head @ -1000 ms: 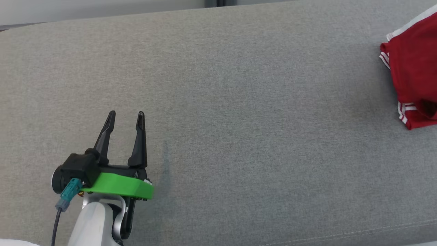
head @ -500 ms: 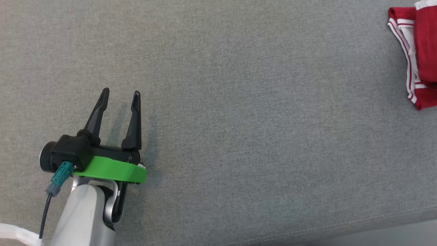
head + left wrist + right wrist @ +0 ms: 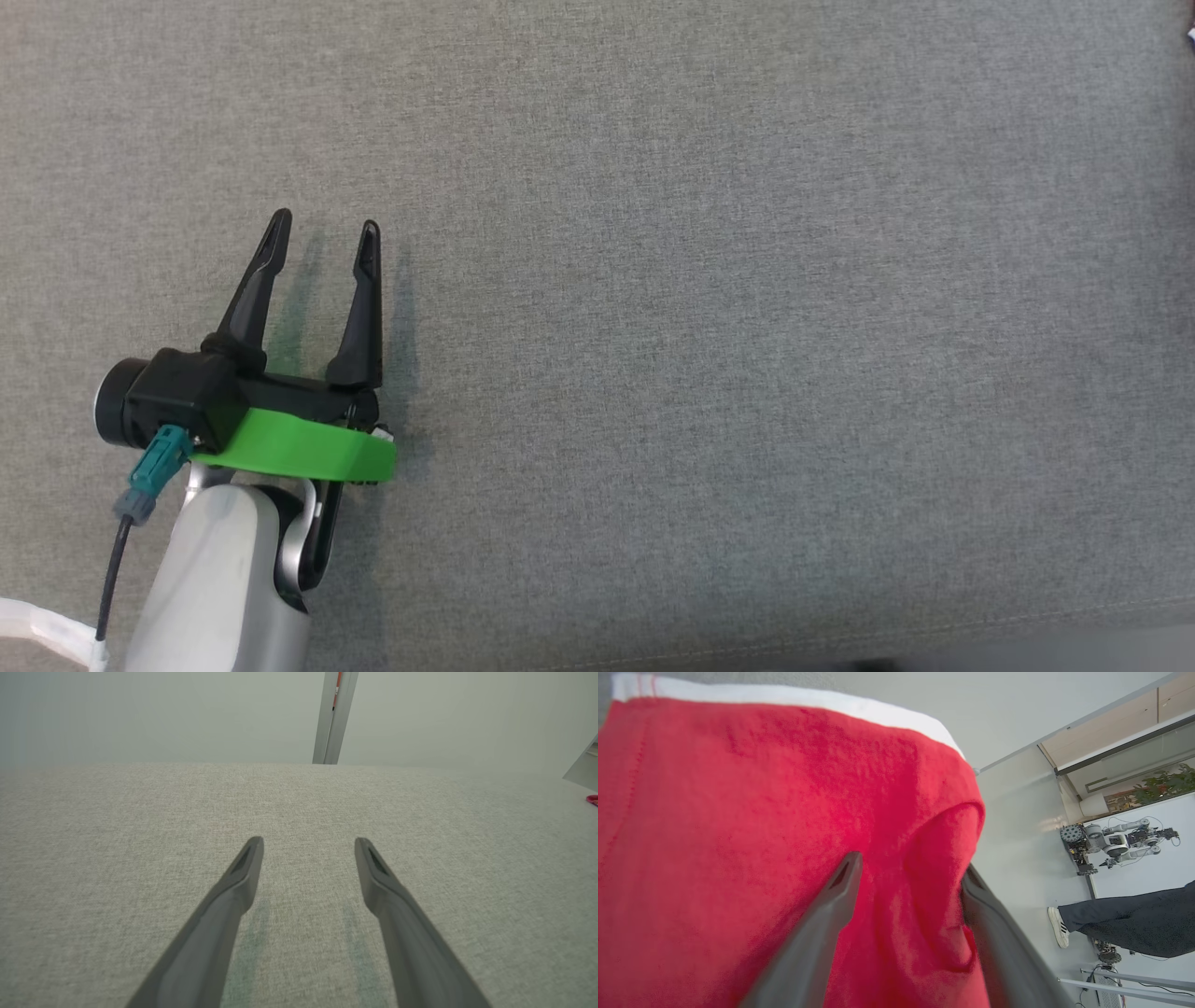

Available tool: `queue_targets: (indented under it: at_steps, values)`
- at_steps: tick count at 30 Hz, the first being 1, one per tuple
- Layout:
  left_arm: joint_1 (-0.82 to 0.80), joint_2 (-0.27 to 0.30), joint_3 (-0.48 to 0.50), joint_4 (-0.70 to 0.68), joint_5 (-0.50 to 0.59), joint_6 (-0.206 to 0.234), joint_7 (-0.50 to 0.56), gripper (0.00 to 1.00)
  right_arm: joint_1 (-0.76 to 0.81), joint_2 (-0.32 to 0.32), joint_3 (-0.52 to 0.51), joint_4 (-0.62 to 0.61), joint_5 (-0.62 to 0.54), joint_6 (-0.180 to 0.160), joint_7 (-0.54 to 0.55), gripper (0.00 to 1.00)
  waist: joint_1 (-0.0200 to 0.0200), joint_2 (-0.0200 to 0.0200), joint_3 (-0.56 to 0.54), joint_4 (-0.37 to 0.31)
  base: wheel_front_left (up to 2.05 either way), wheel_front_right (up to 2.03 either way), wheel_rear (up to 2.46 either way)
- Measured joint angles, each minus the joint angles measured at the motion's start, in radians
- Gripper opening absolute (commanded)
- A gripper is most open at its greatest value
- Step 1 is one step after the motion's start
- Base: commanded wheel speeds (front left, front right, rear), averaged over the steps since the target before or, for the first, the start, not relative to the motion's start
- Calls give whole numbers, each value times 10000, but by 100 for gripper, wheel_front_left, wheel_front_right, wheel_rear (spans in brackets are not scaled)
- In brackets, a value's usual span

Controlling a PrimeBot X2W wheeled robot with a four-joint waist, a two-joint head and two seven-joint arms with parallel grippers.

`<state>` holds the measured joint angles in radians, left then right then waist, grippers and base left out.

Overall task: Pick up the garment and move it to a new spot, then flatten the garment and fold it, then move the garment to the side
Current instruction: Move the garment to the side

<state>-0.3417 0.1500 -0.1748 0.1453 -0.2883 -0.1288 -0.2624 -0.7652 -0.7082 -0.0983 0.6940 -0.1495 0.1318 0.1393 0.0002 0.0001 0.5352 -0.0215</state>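
Right pincer (image 3: 909, 863): fingers spread wide, nothing pinched. Red garment (image 3: 738, 812) lies right under it and runs past both fingers. A raised fold sits in the gap and brushes the inner face of one finger. White band (image 3: 784, 697) along the garment's far edge.

Left pincer (image 3: 325, 222): fully open, empty, low over the grey cushion (image 3: 747, 327), casting a close shadow. Bare upholstery ahead of its tips.

Garment sits well off to the robot's right. A red speck (image 3: 592, 799) at the edge of the left wrist view may be its corner; too small to be sure.

Person's leg (image 3: 1134, 924) and another robot (image 3: 1111, 842) on the floor beyond, well apart from the work.

Judgement: the right arm is at the garment with open fingers, at either the taking or the leaving of a move.
- If leaving: draw back along the finger line, not sideways, so the raised fold isn't hooked and dragged.
- If taking: close on the fold, through all its layers.
- Keep the left arm parked.
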Motion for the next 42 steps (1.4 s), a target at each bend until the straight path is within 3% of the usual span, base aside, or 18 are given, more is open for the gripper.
queue_targets:
  at_steps: [4, 10, 16, 24, 32, 36, 42]
  values:
    - [-9, -23, -12, 42, 4, 0, 0, 100, 49, 447, -593, 19, -454, 0, -48, 100, 0, 0, -162, -25, 0, 0, 0]
    - [79, -182, 130, 268, -23, 0, 0, 100, 464, 1438, -1294, -763, -477, 0, -1078, 100, -1, 0, -768, -87, 0, 0, 0]
    - [637, -435, 631, 523, 4, 0, 0, 100, 2078, 3590, -1645, -3001, 221, -2, -2359, 100, -1, 0, -1695, -20, 0, 0, 0]
    - [1547, -738, 1197, 621, 253, 0, 0, 100, 5216, 5678, -1187, -5946, 1091, -2, -2458, 100, -2, 0, -3065, 235, 0, 0, 0]
    - [2387, -867, 1227, 769, 280, 0, 0, 100, 7103, 6211, -54, -6447, 1797, -2, -2671, 100, -2, 0, -4334, 592, 0, 0, 0]
    - [2638, -905, 1298, 717, 249, 0, 0, 100, 7234, 6264, 520, -6171, 2276, -2, -2640, 100, -2, 0, -4846, 716, 0, 0, 0]
    - [2847, -920, 1379, 765, 249, 0, 0, 100, 7242, 6259, 579, -5749, 2516, -2, -2658, 100, -2, 0, -5208, 819, 0, 0, 0]
